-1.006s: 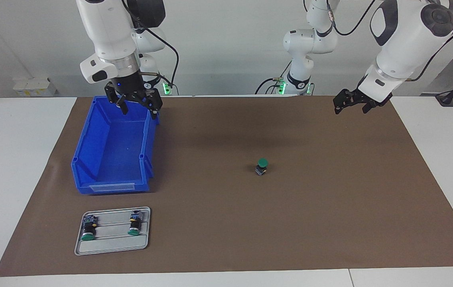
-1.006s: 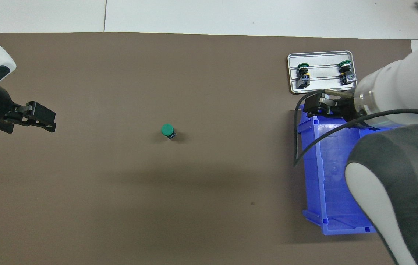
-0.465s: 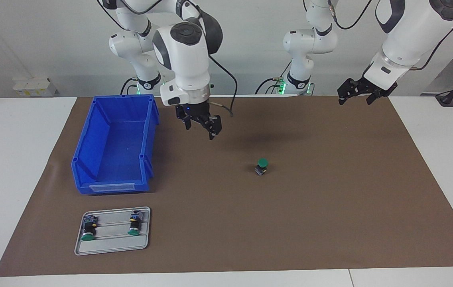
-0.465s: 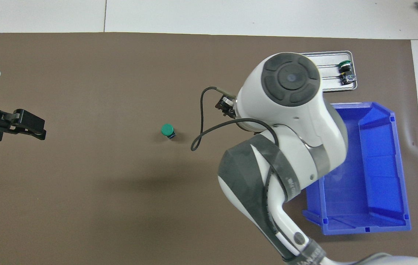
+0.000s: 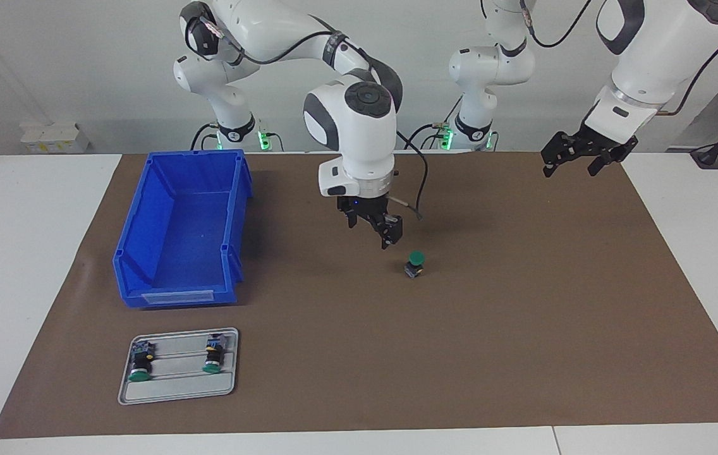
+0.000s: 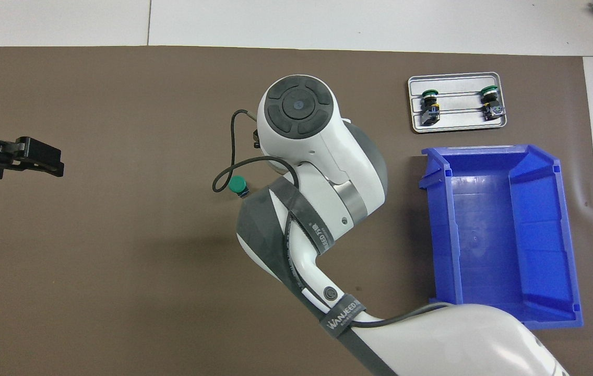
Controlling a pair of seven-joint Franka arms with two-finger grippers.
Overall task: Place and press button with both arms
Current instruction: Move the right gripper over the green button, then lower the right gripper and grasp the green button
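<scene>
The button [image 5: 416, 261] stands upright on the brown mat near the table's middle, green cap up; it also shows in the overhead view [image 6: 237, 184]. My right gripper [image 5: 371, 230] hangs open and empty well above the mat, a little off the button toward the right arm's end, not touching it. In the overhead view the right arm's wrist [image 6: 296, 112] hides this gripper. My left gripper [image 5: 571, 165] is open and empty, raised over the mat's edge at the left arm's end; it also shows in the overhead view [image 6: 40, 159].
A blue bin [image 5: 138, 234] sits empty toward the right arm's end, also in the overhead view [image 6: 427, 219]. Farther from the robots than the bin, a grey tray [image 5: 176, 393] holds two lookalike buttons [image 5: 140, 365] [image 5: 212, 357] lying on their sides.
My right arm has swung from over the blue bin across the mat and lowered partway, still well above the button. My left gripper has drifted slightly outward and stays raised.
</scene>
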